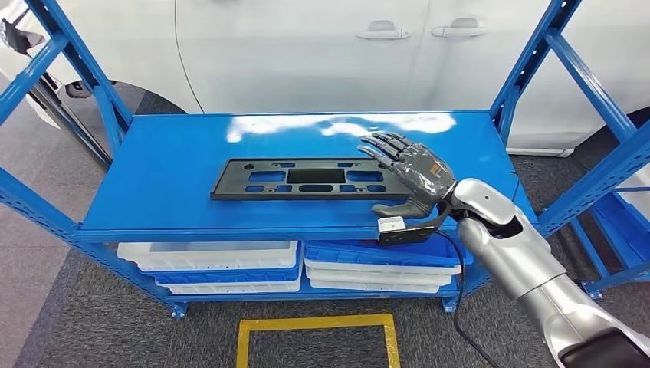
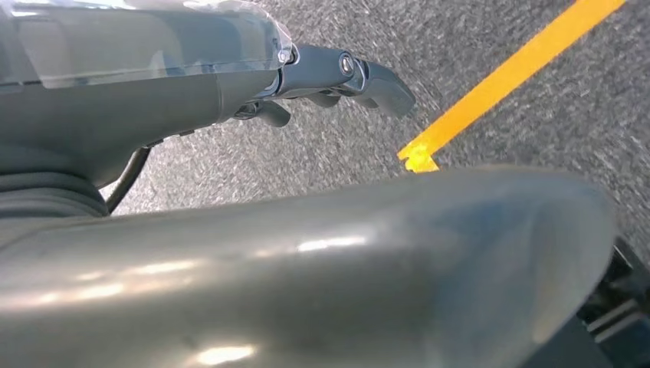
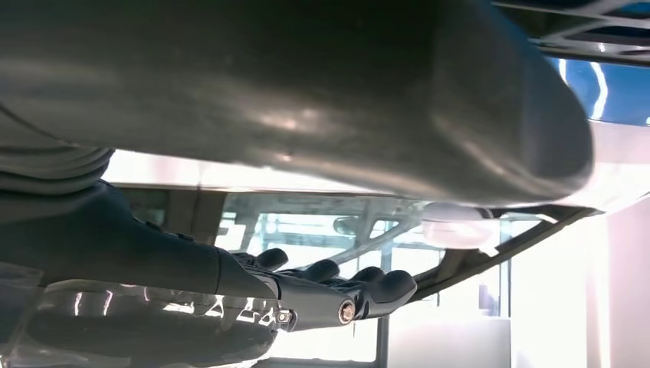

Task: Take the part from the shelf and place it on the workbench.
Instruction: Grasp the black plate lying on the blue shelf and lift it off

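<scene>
Stacked trays point(image 1: 230, 264) sit nearest; the right hand point(image 1: 406, 172), spread and empty, should be closed squarely on the part's point(image 1: 299, 179) right end.

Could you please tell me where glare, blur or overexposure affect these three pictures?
Head view: white glare streaks on the glossy blue metal shelf top, otherwise sharp. Left wrist view: grey carpet floor and yellow tape line sharp. Right wrist view: background blown out white, the right hand dark against it.
</scene>
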Robot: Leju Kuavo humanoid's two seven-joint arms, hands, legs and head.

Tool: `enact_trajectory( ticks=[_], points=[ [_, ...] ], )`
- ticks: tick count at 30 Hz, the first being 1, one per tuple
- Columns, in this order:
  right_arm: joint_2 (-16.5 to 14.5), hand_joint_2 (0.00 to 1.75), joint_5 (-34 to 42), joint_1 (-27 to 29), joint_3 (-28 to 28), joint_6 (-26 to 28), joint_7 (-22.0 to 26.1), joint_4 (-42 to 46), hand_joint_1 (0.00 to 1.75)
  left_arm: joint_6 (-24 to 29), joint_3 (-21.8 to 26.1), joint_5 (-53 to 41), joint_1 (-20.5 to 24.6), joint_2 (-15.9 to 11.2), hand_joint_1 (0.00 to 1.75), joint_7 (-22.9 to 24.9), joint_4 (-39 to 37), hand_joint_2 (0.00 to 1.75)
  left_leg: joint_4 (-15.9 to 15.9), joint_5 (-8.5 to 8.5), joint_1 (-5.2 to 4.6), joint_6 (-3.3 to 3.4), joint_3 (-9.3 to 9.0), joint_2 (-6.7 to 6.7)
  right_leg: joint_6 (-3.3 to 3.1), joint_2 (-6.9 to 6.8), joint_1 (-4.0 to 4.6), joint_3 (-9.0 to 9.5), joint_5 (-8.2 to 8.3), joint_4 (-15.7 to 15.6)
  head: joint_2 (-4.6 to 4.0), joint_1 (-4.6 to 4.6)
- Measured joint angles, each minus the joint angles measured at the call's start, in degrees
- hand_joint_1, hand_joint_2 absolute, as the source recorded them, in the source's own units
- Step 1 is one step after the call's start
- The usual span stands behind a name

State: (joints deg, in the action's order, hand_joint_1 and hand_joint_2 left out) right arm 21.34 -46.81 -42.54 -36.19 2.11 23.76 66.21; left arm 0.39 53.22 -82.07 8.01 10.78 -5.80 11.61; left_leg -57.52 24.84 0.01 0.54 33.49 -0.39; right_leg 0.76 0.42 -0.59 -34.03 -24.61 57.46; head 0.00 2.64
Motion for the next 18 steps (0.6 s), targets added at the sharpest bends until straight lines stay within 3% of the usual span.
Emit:
enact_trajectory(
  ticks=[2, 3, 6, 7, 8, 9, 12, 14, 16, 18],
  points=[
    [-1.0, 0.00, 0.6, -1.8, -1.2, 0.0, 0.3, -2.1, 0.00, 0.1, 0.0, 0.1, 0.0, 0.0, 0.00, -0.1, 0.0, 0.00, 0.4, -0.34, 0.16, 0.69, -0.18, 0.00, 0.63, -0.08, -0.17, -0.20, -0.55, 0.6, 0.00, 0.00],
    [-1.4, 0.00, 0.7, -2.5, -1.7, 0.0, 0.4, -2.9, 0.00, 0.1, 0.0, 0.1, 0.1, 0.1, 0.00, -0.1, 0.0, 0.00, 0.7, -0.51, 0.25, 1.03, -0.30, 0.01, 0.85, -0.12, -0.20, -0.88, -1.59, 2.2, 0.00, 0.00],
    [-2.2, 0.00, 1.1, -3.3, -3.0, 0.4, 0.2, -4.7, 0.00, 0.0, -0.1, 0.0, 0.0, 0.1, 0.00, -0.2, 0.0, 0.00, 0.9, -0.44, 0.28, 1.52, -0.38, -0.02, 1.29, -0.18, -0.30, -6.19, -6.62, 13.2, 0.00, 0.00],
    [-2.4, 0.00, 1.1, -3.3, -3.4, 0.5, 0.1, -5.2, 0.00, 0.0, -0.2, 0.0, 0.0, 0.1, 0.00, -0.2, 0.0, 0.00, 0.8, -0.33, 0.26, 1.56, -0.43, -0.04, 1.38, -0.19, -0.32, -7.86, -7.38, 16.2, 0.00, 0.00],
    [-2.5, 0.00, 1.2, -3.2, -3.8, 0.6, 0.1, -5.6, 0.00, 0.0, -0.3, 0.0, 0.0, 0.1, 0.00, -0.2, 0.0, 0.00, 0.8, -0.21, 0.24, 1.55, -0.54, -0.06, 1.42, -0.20, -0.35, -8.60, -7.08, 17.3, 0.00, 0.00],
    [-2.6, 0.00, 1.3, -3.2, -4.2, 0.6, 0.0, -5.8, 0.00, -0.1, -0.3, 0.0, -0.1, 0.1, 0.00, -0.2, 0.0, 0.00, 0.7, -0.07, 0.24, 1.45, -0.74, -0.08, 1.40, -0.23, -0.37, -8.03, -5.59, 15.7, 0.00, 0.00],
    [-2.8, 0.00, 1.7, -3.6, -5.0, 0.7, -0.2, -6.3, 0.00, -0.1, -0.5, -0.1, 0.0, 0.1, 0.00, -0.5, 0.0, 0.00, 0.2, 0.64, 0.15, 0.85, -1.22, -0.10, 0.97, -0.34, -0.28, -2.69, 0.11, 4.0, 0.00, 0.00],
    [-3.0, 0.87, 1.9, -3.9, -5.4, 0.7, -0.2, -6.5, 0.00, 0.0, -0.7, 0.0, 0.0, 0.1, 0.00, -0.5, 0.0, 0.00, 0.0, 0.94, 0.03, 0.35, -1.07, -0.09, 0.45, -0.34, -0.05, -1.30, 0.73, 0.7, 0.00, 0.00],
    [-3.1, 1.75, 2.2, -4.1, -5.9, 0.7, -0.2, -6.8, 0.00, 0.3, -0.7, 0.1, 0.1, 0.1, 0.00, -0.4, 0.0, 0.00, 0.0, 1.11, 0.03, -0.21, -1.06, -0.07, -0.20, -0.31, 0.05, -1.28, 0.64, 0.5, 0.00, 0.01],
    [-3.3, 1.75, 2.4, -4.4, -6.3, 0.7, -0.2, -7.0, 0.00, 0.5, -0.7, 0.2, 0.1, 0.0, 0.00, -0.3, 0.0, 0.00, -1.4, 2.23, 0.10, -0.86, -0.60, -0.02, -0.90, -0.37, -0.10, -0.98, 0.61, 0.2, 0.00, 0.02]
  ],
)
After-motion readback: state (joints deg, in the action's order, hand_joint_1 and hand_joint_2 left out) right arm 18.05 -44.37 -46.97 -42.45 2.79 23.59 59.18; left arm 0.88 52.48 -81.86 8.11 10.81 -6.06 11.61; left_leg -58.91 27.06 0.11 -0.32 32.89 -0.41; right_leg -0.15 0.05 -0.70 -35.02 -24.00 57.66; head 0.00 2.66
